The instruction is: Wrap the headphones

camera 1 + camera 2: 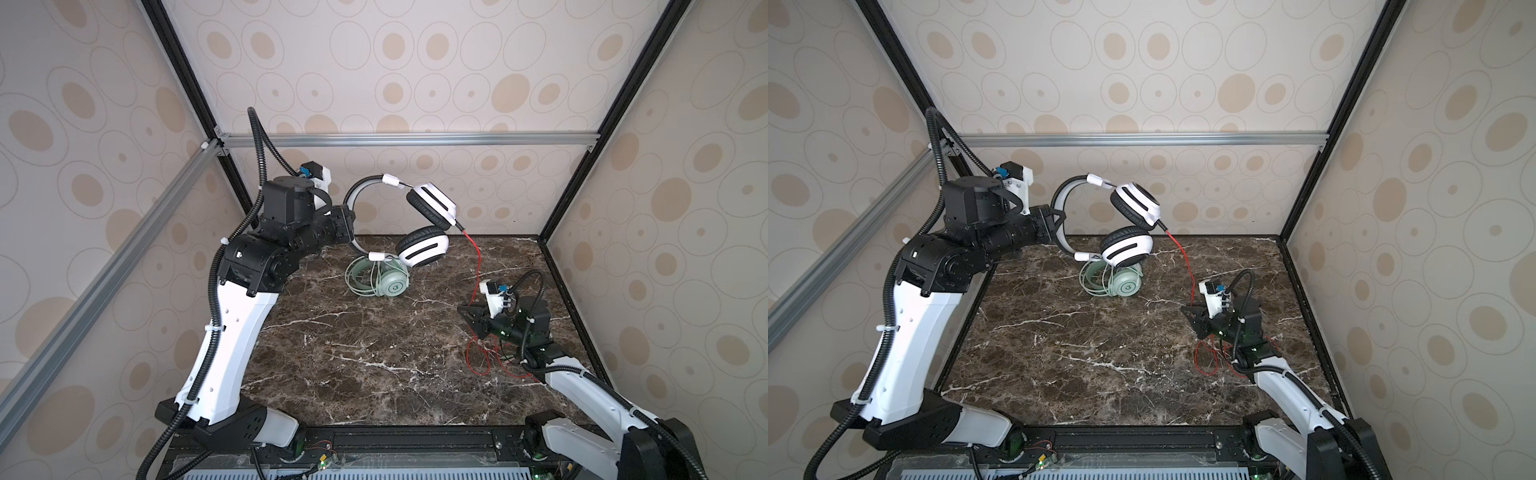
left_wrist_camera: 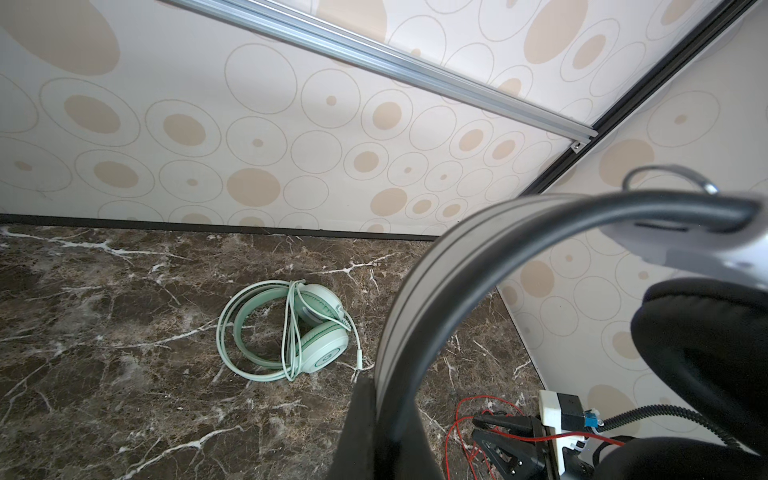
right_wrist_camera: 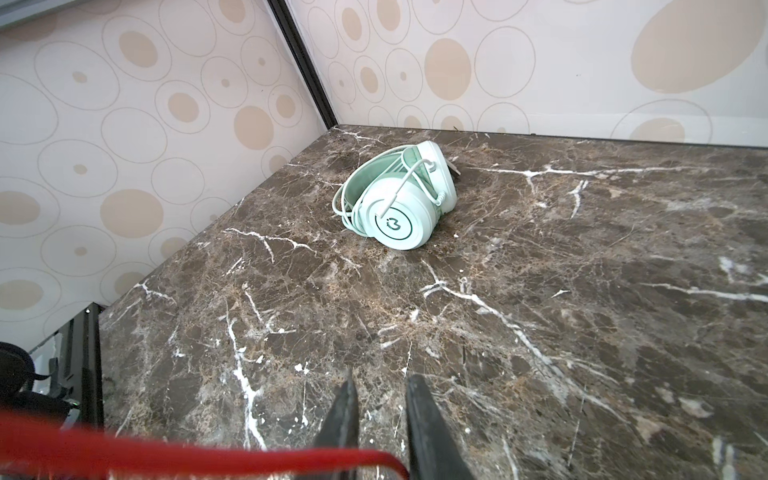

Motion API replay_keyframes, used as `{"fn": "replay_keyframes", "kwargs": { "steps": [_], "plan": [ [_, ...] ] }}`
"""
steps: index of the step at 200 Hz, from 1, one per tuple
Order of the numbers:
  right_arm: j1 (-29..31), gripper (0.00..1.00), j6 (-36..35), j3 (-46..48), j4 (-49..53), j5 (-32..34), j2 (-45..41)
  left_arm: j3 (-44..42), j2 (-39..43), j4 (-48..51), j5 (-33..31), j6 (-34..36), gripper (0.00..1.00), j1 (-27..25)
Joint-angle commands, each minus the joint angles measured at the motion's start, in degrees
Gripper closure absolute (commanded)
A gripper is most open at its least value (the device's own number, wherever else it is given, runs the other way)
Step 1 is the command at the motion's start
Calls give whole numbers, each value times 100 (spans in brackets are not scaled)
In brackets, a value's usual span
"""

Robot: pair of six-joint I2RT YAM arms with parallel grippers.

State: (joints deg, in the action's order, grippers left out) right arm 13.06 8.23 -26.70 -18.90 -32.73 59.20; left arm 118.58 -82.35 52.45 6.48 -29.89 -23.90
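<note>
Both top views show left gripper [image 1: 350, 226] clamping white headphones [image 1: 422, 251] by the band, red cable [image 1: 479, 259] trailing toward 4 o'clock, right gripper [image 1: 463, 311] slightly agape.

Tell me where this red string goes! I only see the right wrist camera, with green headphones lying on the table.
Observer: The red cable runs up to the white-and-black headphones and plugs in under their upper ear cup.
Operator: Are those lying on the table too?
Observer: No, they hang in the air. The left gripper is shut on their headband.
Operator: Is the rest of the string tidy?
Observer: No. It lies in loose loops on the table, just on the near side of the right gripper.
</note>
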Motion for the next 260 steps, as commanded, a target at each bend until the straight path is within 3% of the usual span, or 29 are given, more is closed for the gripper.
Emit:
{"fn": "replay_keyframes", "kwargs": {
  "steps": [1,104,201,220,260],
  "plan": [
    [-49,81,-44,28,-128,4,13,60,166,-613,185,-307,100,79],
    [-49,100,-398,-208,744,199,-149,-346,267,-764,54,-448,100,366],
    [15,100,-1254,-1383,3317,1187,-1013,-1475,592,-1244,-492,-535,100,763],
    [268,100,-1544,-1821,3992,1664,-1100,-1708,709,-1376,-598,-531,100,855],
    [1541,100,-2164,-2685,5039,3004,-1037,-2189,906,-1737,-526,-497,100,1091]
  ]
}}
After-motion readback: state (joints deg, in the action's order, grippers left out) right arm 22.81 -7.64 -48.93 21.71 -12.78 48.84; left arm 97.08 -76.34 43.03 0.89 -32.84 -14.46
